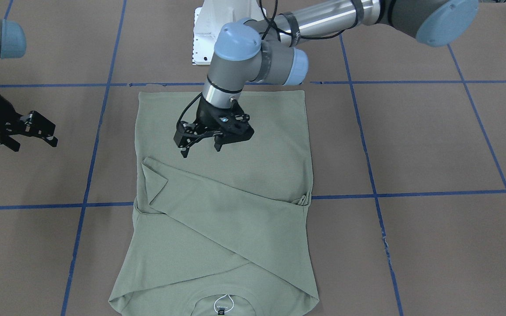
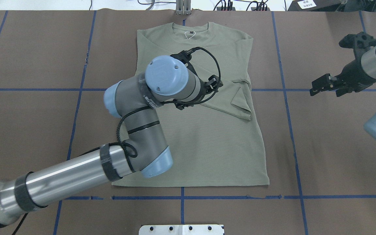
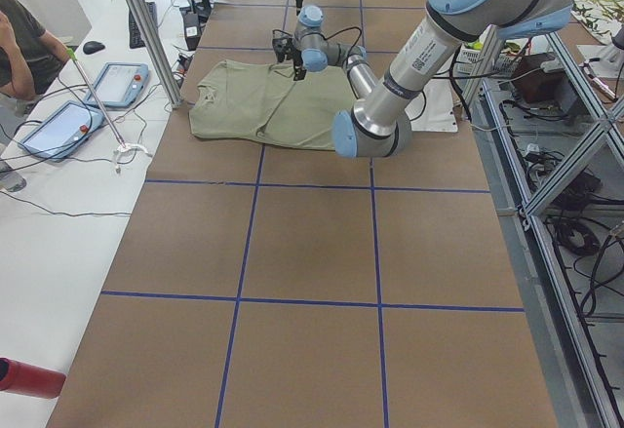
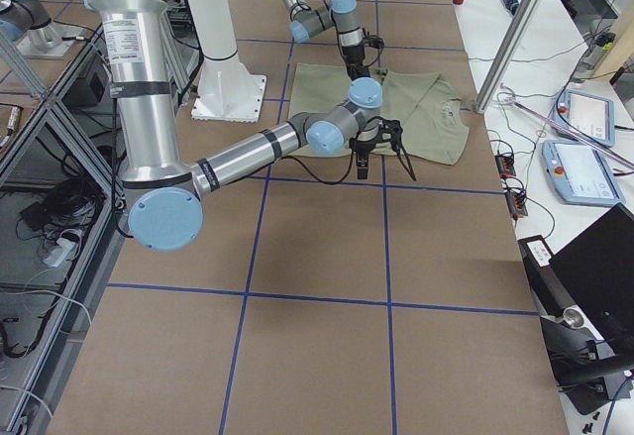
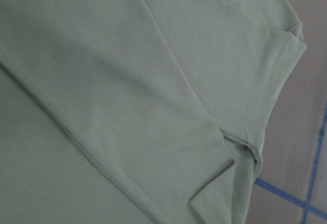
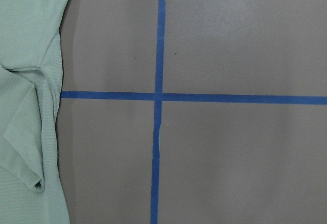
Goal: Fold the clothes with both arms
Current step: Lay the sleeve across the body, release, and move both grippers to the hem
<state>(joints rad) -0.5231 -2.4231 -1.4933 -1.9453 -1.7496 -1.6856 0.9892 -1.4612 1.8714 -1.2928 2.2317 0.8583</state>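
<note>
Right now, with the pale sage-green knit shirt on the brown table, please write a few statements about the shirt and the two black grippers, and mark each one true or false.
1. The pale sage-green knit shirt lies on the brown table with both sleeves folded across its body. True.
2. The left gripper is shut on a sleeve. False: it is open over the shirt and holds nothing.
3. The right gripper is over the shirt. False: it is over bare table beside the shirt.
4. The shirt's round neck points away from the robot's white base. True.
</note>
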